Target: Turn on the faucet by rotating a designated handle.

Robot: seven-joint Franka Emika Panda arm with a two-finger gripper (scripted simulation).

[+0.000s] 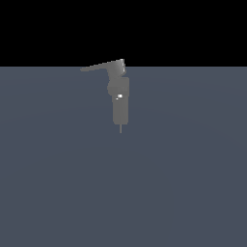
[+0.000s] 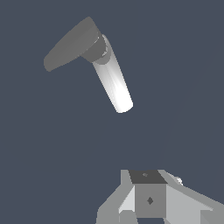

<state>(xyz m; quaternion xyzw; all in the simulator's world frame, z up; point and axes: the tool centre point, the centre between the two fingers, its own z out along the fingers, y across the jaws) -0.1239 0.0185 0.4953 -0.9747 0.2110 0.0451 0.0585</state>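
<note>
1. The faucet (image 1: 120,103) stands upright on the blue-grey tabletop (image 1: 58,183), near its far edge, about midway across the exterior view.
2. The handle (image 1: 102,66) projects from the faucet's blocky top toward the exterior view's left, tapering; open tabletop surrounds it on all sides.
3. Exterior view: no arm visible. A white spot and an end pin show on the faucet.
4. Wrist view: faucet (image 2: 114,83) and handle (image 2: 72,43) lie well apart from the tool (image 2: 146,197); its fingertips are out of frame, so its opening cannot be told.
</note>
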